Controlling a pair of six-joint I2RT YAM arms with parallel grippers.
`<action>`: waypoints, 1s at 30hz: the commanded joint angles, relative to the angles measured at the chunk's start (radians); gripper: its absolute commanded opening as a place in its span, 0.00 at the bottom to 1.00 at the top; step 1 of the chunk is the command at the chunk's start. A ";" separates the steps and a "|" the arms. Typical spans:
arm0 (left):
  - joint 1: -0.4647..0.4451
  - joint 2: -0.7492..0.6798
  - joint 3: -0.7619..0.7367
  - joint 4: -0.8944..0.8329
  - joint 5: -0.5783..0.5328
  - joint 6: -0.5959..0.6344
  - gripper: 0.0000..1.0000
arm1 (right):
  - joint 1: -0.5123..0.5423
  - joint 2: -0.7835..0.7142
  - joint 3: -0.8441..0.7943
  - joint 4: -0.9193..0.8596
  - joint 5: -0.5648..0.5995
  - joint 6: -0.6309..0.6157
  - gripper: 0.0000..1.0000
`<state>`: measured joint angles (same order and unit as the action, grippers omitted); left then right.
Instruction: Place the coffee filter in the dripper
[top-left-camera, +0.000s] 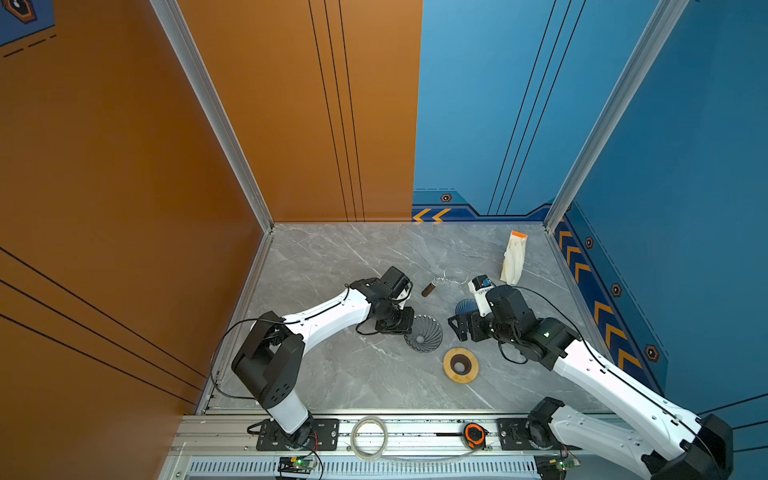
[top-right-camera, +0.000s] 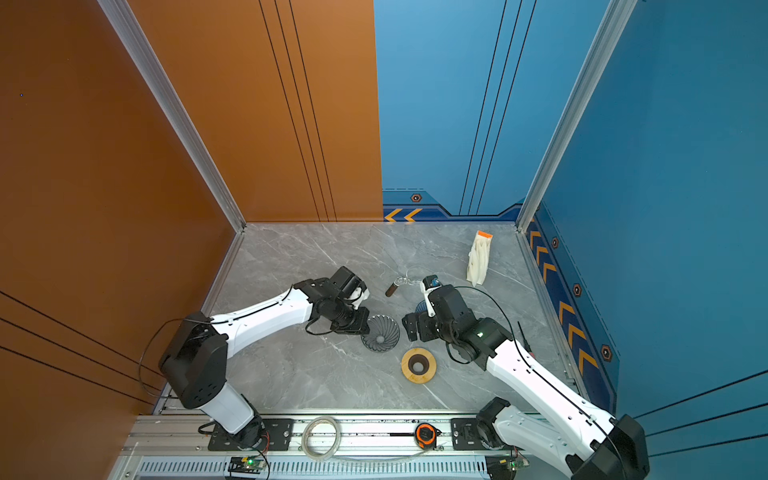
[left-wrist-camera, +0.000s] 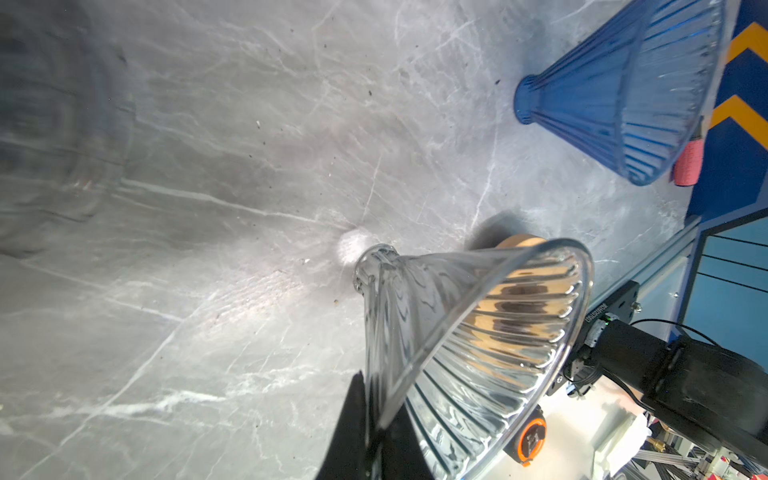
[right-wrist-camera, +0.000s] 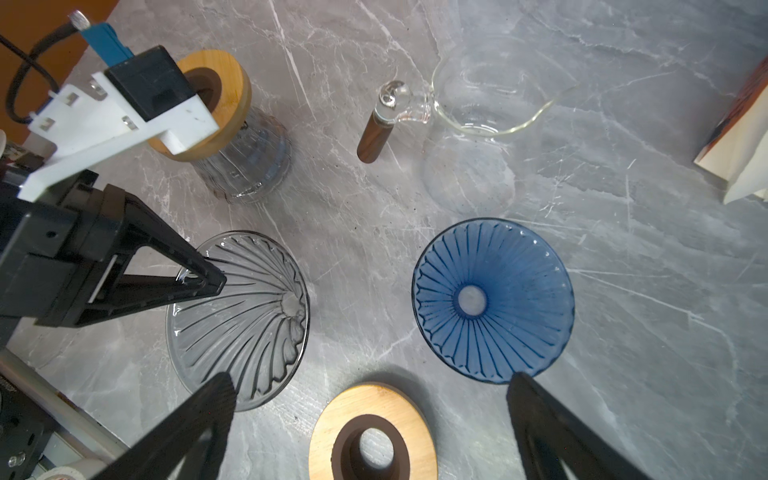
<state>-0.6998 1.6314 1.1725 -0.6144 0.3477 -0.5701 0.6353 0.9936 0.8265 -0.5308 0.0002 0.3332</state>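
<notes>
Nearest the camera, a tape measure (top-left-camera: 475, 435) and a coil of clear tubing (top-left-camera: 369, 436) lie on the aluminium rail at the foot of the two arms. Just beyond, on the grey marble-patterned bench (top-left-camera: 332, 257), sits a wooden dripper collar (top-left-camera: 460, 365) with no dripper in it.

Behind it, the left gripper (right-wrist-camera: 212, 284) is pressed shut on the rim of a clear ribbed glass dripper (top-left-camera: 424, 338), which looks slightly tipped. Close by stands a blue ribbed dripper (right-wrist-camera: 492, 299), mouth up. The right gripper (right-wrist-camera: 370, 380) hangs over the bench near both drippers, jaws spread wide and holding nothing.

Further back is a glass carafe (top-left-camera: 457, 274), its wooden handle pointing toward the left arm. The pack of paper coffee filters (top-left-camera: 514, 259) lies farthest back, toward the far right corner and well apart from both drippers. From the right gripper it lies onward and to the right, its long axis running roughly near to far with the orange end away. The right arm is plainly the nearer, and no filter is yet in a dripper.

Orange wall panels (top-left-camera: 124, 166) close the left side and half the back, blue wall panels (top-left-camera: 685, 166) the rest.
</notes>
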 joint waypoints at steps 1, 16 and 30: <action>0.003 -0.069 0.044 -0.009 0.012 -0.003 0.00 | -0.003 0.013 0.054 0.024 -0.022 -0.024 1.00; 0.161 -0.263 0.072 -0.090 -0.016 0.032 0.00 | 0.043 0.139 0.269 -0.028 -0.024 -0.102 1.00; 0.347 -0.255 0.101 -0.107 0.026 0.097 0.00 | 0.092 0.259 0.326 0.072 -0.029 -0.118 1.00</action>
<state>-0.3622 1.3655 1.2278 -0.7151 0.3511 -0.5117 0.7250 1.2415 1.1130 -0.5003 -0.0254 0.2317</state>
